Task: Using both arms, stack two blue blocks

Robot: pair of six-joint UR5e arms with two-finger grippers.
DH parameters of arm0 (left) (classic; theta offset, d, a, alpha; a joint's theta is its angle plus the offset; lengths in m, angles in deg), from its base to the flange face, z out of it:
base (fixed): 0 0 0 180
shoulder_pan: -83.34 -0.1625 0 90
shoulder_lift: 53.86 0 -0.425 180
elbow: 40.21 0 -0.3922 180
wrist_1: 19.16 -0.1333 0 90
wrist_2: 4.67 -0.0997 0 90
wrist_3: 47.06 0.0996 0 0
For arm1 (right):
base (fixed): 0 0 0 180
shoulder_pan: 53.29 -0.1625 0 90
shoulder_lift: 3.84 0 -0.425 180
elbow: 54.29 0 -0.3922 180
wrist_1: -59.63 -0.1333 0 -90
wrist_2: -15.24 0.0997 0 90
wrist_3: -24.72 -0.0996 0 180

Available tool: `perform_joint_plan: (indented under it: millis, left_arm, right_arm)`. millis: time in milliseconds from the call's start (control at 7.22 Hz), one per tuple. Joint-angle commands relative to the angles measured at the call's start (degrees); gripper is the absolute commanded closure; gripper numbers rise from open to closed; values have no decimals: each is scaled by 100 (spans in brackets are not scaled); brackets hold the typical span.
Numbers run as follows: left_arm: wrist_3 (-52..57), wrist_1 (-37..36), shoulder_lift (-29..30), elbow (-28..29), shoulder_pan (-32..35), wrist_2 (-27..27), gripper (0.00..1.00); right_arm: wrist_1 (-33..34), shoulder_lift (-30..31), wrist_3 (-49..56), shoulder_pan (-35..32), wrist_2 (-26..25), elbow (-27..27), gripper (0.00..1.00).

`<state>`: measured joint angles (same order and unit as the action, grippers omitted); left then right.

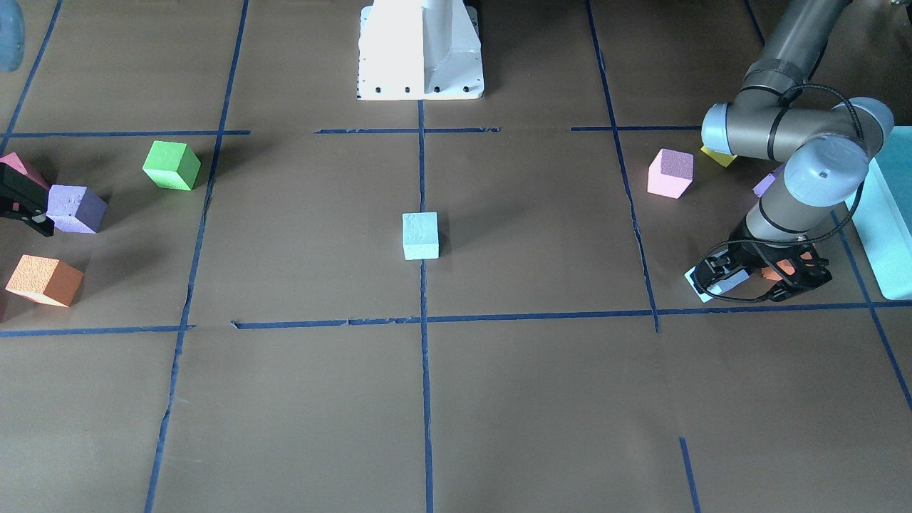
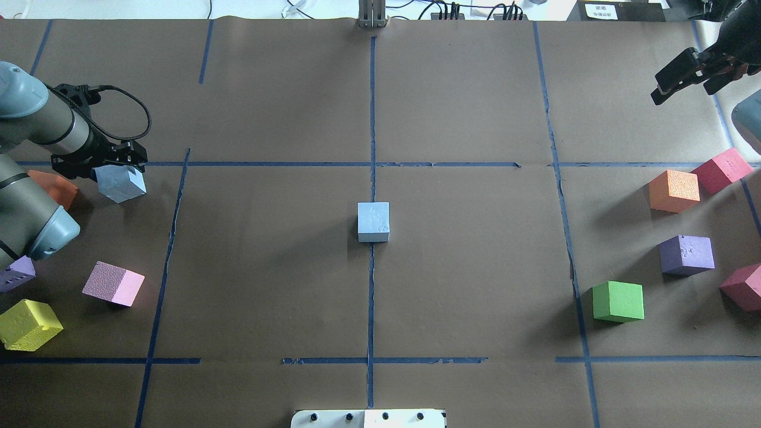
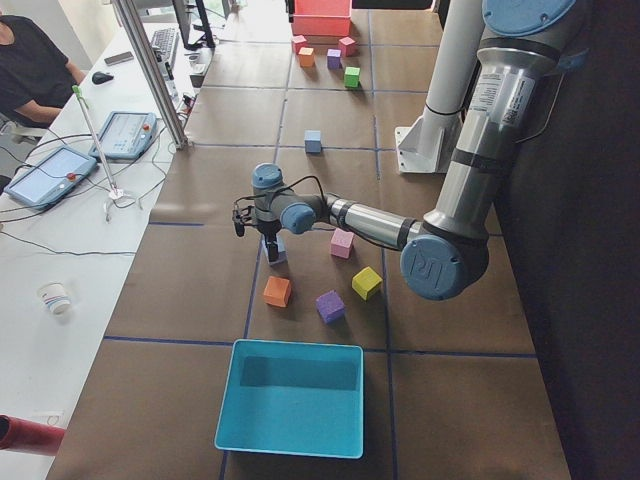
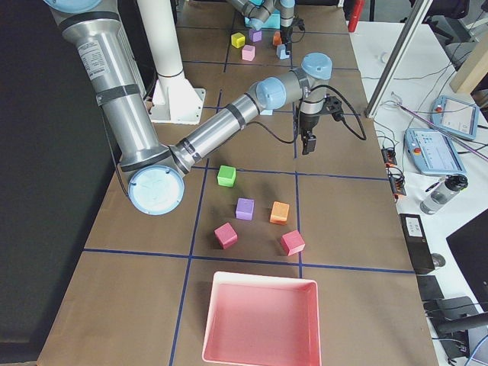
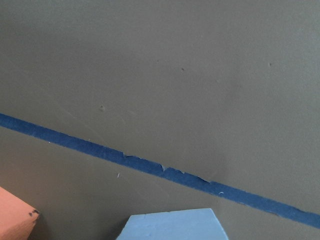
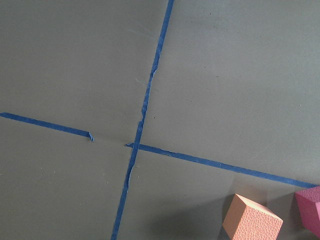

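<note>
Left gripper (image 2: pixel 116 163) low over blue block (image 2: pixel 122 183) on left side of table (image 2: pixel 475 285), fingers straddling it. Block half hidden beneath; clamped or loose, cannot tell. Second blue block (image 2: pixel 373 222) at centre, alone. Right gripper (image 2: pixel 682 89) far off, jaws apart, partly cut off by frame edge.

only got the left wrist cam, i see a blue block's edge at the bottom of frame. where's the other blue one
observer: the second blue block sits alone in the centre, on the middle tape line.
operator: right arm carrying anything
observer: no, the right gripper is open and empty, raised at the far right, away from every block.
operator: what's behind my arm
observer: a pink block and a yellow block, nearer the robot's base.
</note>
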<state>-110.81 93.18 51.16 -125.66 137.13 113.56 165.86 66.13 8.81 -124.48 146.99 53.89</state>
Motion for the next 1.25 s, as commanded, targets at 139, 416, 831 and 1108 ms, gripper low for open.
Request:
perform_joint_plan:
  millis: [139, 416, 831, 1108]
  left_arm:
    - [56, -881, -191, -958, 52, 25, 96]
    - [82, -2989, 410, -2068, -1, -1, 96]
    - [3, -3570, 1973, -1793, -806, -19, 96]
    - [3, -3543, 3116, -978, -1133, -28, 96]
  right_arm:
    - [3, 218, -9, -105, 26, 160, 0]
    - [3, 498, -79, -237, -9, 265, 0]
    - [-6, 771, -167, -422, -105, 214, 0]
    - [-41, 1043, -167, -728, -159, 204, 0]
